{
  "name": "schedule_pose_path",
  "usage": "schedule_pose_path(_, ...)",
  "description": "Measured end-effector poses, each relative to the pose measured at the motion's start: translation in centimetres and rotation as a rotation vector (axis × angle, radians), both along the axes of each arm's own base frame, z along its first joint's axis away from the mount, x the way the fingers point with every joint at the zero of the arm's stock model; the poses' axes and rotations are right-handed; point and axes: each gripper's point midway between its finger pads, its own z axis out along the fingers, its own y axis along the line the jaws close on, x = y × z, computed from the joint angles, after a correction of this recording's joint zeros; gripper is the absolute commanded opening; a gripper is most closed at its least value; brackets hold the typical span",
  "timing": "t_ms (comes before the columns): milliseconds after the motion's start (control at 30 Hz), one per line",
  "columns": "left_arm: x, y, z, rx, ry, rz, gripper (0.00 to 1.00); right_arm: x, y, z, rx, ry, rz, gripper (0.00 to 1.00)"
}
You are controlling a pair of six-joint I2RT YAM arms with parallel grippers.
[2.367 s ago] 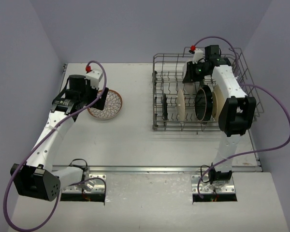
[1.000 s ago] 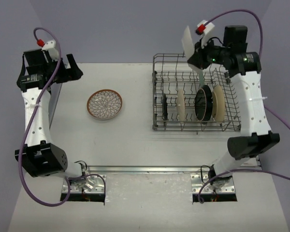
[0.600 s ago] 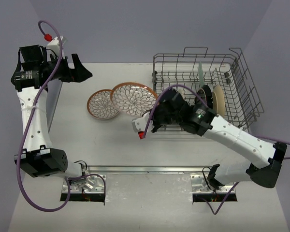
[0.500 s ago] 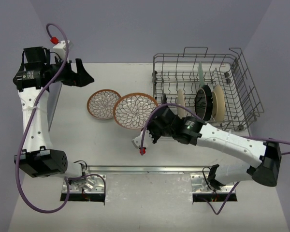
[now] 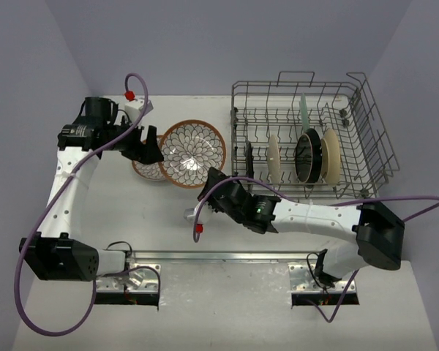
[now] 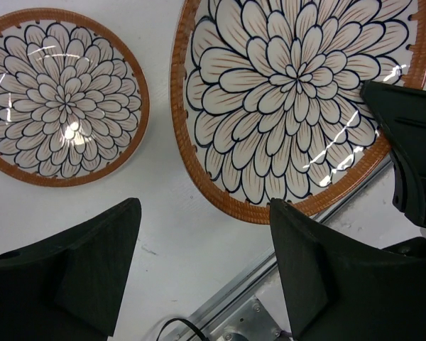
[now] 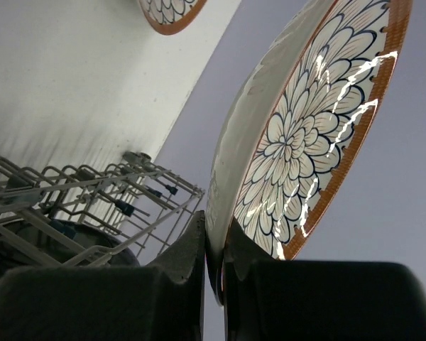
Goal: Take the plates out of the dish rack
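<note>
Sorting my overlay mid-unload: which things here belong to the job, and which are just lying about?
Job: dish rack; in it a cream plate, black plate, second cream plate, pale green plate; large petal plate, clamped in the right claw; small petal plate lying flat; left claw, open.
Lying about: purple cables; metal rail.

The right claw point(image 7: 214, 245) is closed on the rim of a brown-rimmed petal plate point(image 7: 305, 135), held off the desk point(image 7: 71, 78); the dish rack point(image 7: 92, 192) stands to its right.
</note>
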Motion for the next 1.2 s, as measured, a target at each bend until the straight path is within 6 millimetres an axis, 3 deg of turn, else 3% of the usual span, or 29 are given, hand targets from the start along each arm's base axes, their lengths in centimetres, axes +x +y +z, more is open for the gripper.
schedule_pose_path(100, 0.2, 0.0, -0.5, -0.003, 0.012, 0.002, 0.68, 0.1, 0.0, 0.6, 0.032, -0.031, -0.011, 0.0)
schedule_pose_path(300, 1.1, -0.6, -0.6, -0.045, 0.019, -0.002, 0.6, -0.4, -0.1, -0.2, 0.025, -0.042, 0.006, 0.0)
schedule_pose_path(567, 1.6, -2.0, -0.9, -0.149, 0.052, 0.003, 0.47, -2.4, 2.0, 1.0, 0.073, -0.071, 0.071, 0.0)
schedule_pose_path(667, 1.9, -2.3, -1.2, -0.173, 0.066, 0.007, 0.34, -3.4, 2.9, 1.4, 0.087, -0.08, 0.103, 0.0)
schedule_pose_path(767, 1.8, -2.8, -1.4, -0.206, 0.083, -0.006, 0.05, -3.9, 3.2, 1.4, 0.089, -0.078, 0.115, 0.0)
schedule_pose_path(800, 1.7, -2.9, -1.5, -0.219, 0.085, -0.013, 0.0, -3.9, 3.1, 1.1, 0.083, -0.072, 0.11, 0.0)
schedule_pose_path(867, 1.8, -3.3, -1.3, -0.259, 0.071, -0.031, 0.0, -3.6, 2.5, 0.4, 0.067, -0.055, 0.083, 0.01)
schedule_pose_path(933, 1.9, -3.6, -1.4, -0.284, 0.056, -0.04, 0.0, -3.3, 2.1, -0.1, 0.06, -0.038, 0.062, 0.11)
schedule_pose_path(967, 1.8, -3.6, -1.7, -0.294, 0.062, -0.034, 0.0, -3.4, 2.0, -0.2, 0.06, -0.03, 0.055, 0.25)
schedule_pose_path(1000, 1.8, -3.5, -1.9, -0.306, 0.078, -0.024, 0.0, -3.4, 2.0, -0.2, 0.06, -0.023, 0.051, 0.49)
schedule_pose_path(1033, 1.6, -3.4, -2.2, -0.316, 0.098, -0.012, 0.0, -3.4, 1.9, 0.0, 0.061, -0.022, 0.043, 0.66)
schedule_pose_path(1067, 1.6, -3.0, -2.5, -0.323, 0.114, 0.004, 0.0, -3.3, 1.9, 0.3, 0.07, -0.023, 0.035, 0.77)
schedule_pose_path(1167, 2.2, -1.4, -3.5, -0.347, 0.156, 0.06, 0.0, -2.7, 1.7, 2.3, 0.135, -0.029, 0.004, 0.99)
schedule_pose_path(1200, 2.5, -0.8, -3.9, -0.361, 0.174, 0.082, 0.0, -2.4, 1.6, 3.2, 0.166, -0.031, -0.009, 0.99)
